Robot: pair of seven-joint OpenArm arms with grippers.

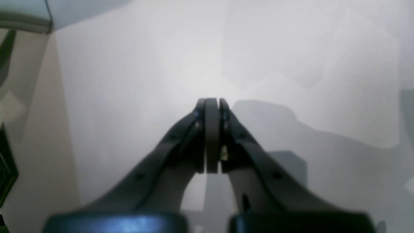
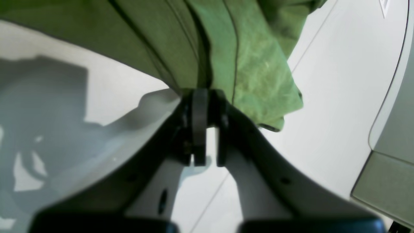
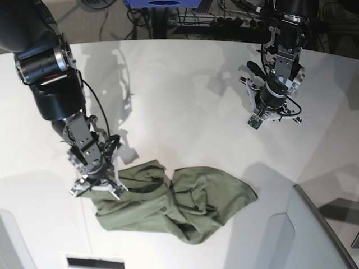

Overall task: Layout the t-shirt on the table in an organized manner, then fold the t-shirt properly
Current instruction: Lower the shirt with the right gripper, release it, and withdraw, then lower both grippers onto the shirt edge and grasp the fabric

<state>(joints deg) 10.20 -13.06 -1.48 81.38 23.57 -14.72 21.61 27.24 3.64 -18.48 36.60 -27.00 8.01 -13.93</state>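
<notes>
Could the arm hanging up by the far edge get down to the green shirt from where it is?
Probably yes: bare table lies between the left gripper and the t-shirt, with nothing in the way. It hangs apart from the cloth, jaws shut and empty, so it would need to open first.

t-shirt [image 2: 258,81] soft matt olive cloth, creased, faintly mottled just beyond right pincer [image 2: 207,94], counter [image 3: 179,95] smooth matt white under it, pincer fingers [image 2: 199,113] dark matt plastic, left pincer [image 1: 212,102] alike

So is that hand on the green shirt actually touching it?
Touching: the right wrist view shows the right hand shut on a fold of the shirt.
</notes>
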